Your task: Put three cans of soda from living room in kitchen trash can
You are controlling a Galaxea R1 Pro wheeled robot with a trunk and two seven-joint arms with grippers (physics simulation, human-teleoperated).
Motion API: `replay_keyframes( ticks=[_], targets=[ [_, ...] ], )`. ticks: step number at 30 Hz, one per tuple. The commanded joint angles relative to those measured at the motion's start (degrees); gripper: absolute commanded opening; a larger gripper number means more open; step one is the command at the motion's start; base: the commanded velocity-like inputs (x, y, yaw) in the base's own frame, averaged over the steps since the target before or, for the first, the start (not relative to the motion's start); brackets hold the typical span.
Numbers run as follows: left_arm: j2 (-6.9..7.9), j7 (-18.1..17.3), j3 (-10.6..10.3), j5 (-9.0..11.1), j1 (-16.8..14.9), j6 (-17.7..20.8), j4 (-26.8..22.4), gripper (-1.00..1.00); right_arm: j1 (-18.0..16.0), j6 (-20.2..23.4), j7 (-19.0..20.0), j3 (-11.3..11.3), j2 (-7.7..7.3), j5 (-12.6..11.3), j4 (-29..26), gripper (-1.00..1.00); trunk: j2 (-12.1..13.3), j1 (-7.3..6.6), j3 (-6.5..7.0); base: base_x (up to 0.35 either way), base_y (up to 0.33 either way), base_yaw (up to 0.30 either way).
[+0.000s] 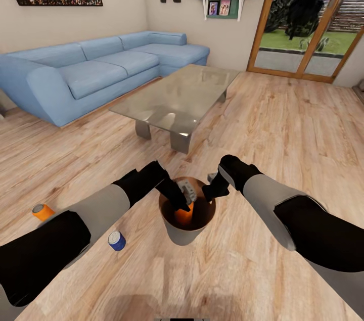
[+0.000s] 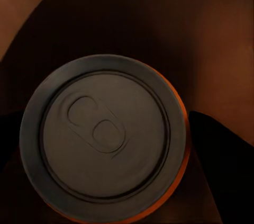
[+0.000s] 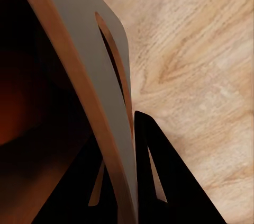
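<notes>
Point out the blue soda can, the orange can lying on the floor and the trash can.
blue soda can (image 1: pixel 117 241), head view, on its blue side wall.
orange soda can on the floor (image 1: pixel 43 211), head view, on its orange side.
trash can (image 1: pixel 184 234), head view, on its grey outer wall.

Matt grey metal can top (image 2: pixel 103 136), brown wooden bin wall (image 3: pixel 32 144)

Head view is bright and evenly lit – daylight enters by the glass doors (image 1: pixel 308 17), and the glass table (image 1: pixel 177 93) shows pale glare. Both wrist views are dim – the bin's inside (image 2: pixel 159 17) dark, soft-edged
</notes>
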Motion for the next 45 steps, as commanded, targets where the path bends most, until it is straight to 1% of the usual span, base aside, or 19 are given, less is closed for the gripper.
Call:
replay_keyframes(
  ticks=[1, 4, 9, 10, 24, 26, 28, 30, 31, 32, 33, 36, 37, 39, 40, 41, 43, 44, 45],
  targets=[
    [-0.01, 0.00, -0.37, -0.01, 0.05, -0.02, 0.00, -1.00, -0.02, 0.26, 0.38, -0.87, 0.00, -1.67, 0.00, -1.00, 0.00, -0.01, 0.01, 0.000, 0.000, 0.000],
    [-0.08, 0.02, -0.83, -0.60, 0.11, 0.07, 0.00, -1.00, -0.03, 0.26, 0.38, -0.87, 0.04, -1.67, 0.01, -1.00, 0.00, -0.01, 0.01, 0.000, 0.000, 0.000],
    [-0.24, 0.01, -1.11, -3.22, 1.25, 0.31, 0.00, -1.00, -0.03, 0.26, 0.38, -0.87, -0.01, -1.67, 0.01, -1.00, 0.00, -0.01, 0.01, 0.000, 0.000, 0.000],
    [-0.23, 0.01, -1.12, -3.32, 1.29, 0.30, 0.00, 1.00, -0.03, 0.26, 0.38, -0.87, -0.01, -1.67, 0.01, -1.00, 0.00, -0.01, 0.01, 0.000, 0.000, 0.000],
    [0.41, -1.00, -1.09, -3.14, 1.44, 0.03, -0.70, 1.00, -0.03, 0.26, 0.38, -0.92, -0.42, -1.67, -0.03, -1.00, 0.00, -0.01, 0.01, 0.000, 0.000, 0.000],
    [0.59, -3.76, -0.85, -3.05, 1.44, 0.01, -2.29, 1.00, -0.03, 0.26, 0.38, -0.89, -0.63, -1.67, -0.06, -1.00, 0.00, -0.01, 0.01, 0.000, 0.000, 0.000],
    [1.18, -7.38, -0.41, -3.00, 1.44, 0.20, -6.98, 1.00, -0.03, 0.26, 0.38, -0.88, -0.78, -1.67, -0.10, -1.00, 0.00, -0.01, 0.01, 0.000, 0.000, 0.000],
    [3.39, -9.71, 1.27, -2.85, 1.44, 0.60, -12.38, 1.00, 0.00, 0.26, 0.38, -0.83, -0.97, -1.69, -0.13, -1.00, 0.00, -0.01, 0.01, 0.000, 0.000, 0.000],
    [5.60, -10.64, 3.81, -2.61, 1.44, 1.04, -16.33, 1.00, 0.02, 0.26, 0.38, -0.79, -1.23, -1.72, -0.15, -1.00, 0.00, -0.01, 0.01, 0.000, 0.000, 0.000],
    [6.74, -10.98, 5.47, -2.51, 1.44, 1.34, -18.40, 1.00, 0.03, 0.26, 0.38, -0.77, -1.45, -1.72, -0.15, -1.00, 0.00, -0.01, 0.01, 0.000, 0.000, 0.000],
    [9.48, -11.92, 10.01, -2.38, 1.47, 2.03, -22.88, 1.00, 0.06, 0.26, 0.38, -0.74, -1.94, -1.73, -0.16, -1.00, 0.00, -0.01, 0.01, 0.000, 0.000, 0.000],
    [13.49, -14.20, 16.43, -2.26, 1.52, 2.67, -28.06, 1.00, 0.12, 0.26, 0.38, -0.72, -2.50, -1.73, -0.18, -1.00, 0.00, -0.01, 0.01, 0.000, 0.000, 0.000],
    [15.76, -16.43, 20.08, -2.20, 1.68, 2.90, -30.24, 1.00, 0.16, 0.26, 0.38, -0.71, -2.76, -1.72, -0.18, -1.00, 0.00, -0.01, 0.01, 0.000, 0.000, 0.000],
    [17.60, -18.54, 23.80, -2.18, 2.03, 3.02, -31.66, 1.00, 0.19, 0.26, 0.38, -0.70, -2.94, -1.70, -0.17, -1.00, 0.00, -0.01, 0.01, 0.000, 0.000, 0.000],
    [19.19, -20.18, 27.90, -2.14, 2.57, 3.06, -32.60, 1.00, 0.22, 0.26, 0.35, -0.70, -3.06, -1.69, -0.17, -1.00, 0.00, -0.01, 0.01, 0.000, 0.000, 0.000],
    [19.87, -20.76, 30.01, -2.13, 2.92, 3.01, -32.94, 1.00, 0.24, 0.26, 0.34, -0.70, -3.10, -1.69, -0.17, -1.00, 0.00, -0.01, 0.01, 0.000, 0.000, 0.000],
    [21.74, -21.76, 38.24, -2.64, 6.45, 2.39, -34.04, 1.00, 0.33, 0.26, 0.26, -0.69, -3.52, -1.67, -0.27, -1.00, 0.00, -0.01, 0.01, 0.000, 0.000, 0.000],
    [21.94, -21.50, 39.14, -2.73, 7.57, 2.01, -34.10, 1.00, 0.34, 0.26, 0.26, -0.69, -3.78, -1.67, -0.30, -1.00, 0.00, -0.01, 0.01, 0.000, 0.000, 0.000],
    [22.23, -19.83, 40.46, -2.86, 10.28, 0.13, -34.07, 1.00, 0.38, 0.26, 0.23, -0.69, -4.49, -1.67, -0.35, -1.00, 0.00, -0.01, 0.01, 0.000, 0.000, 0.000]
  ],
)
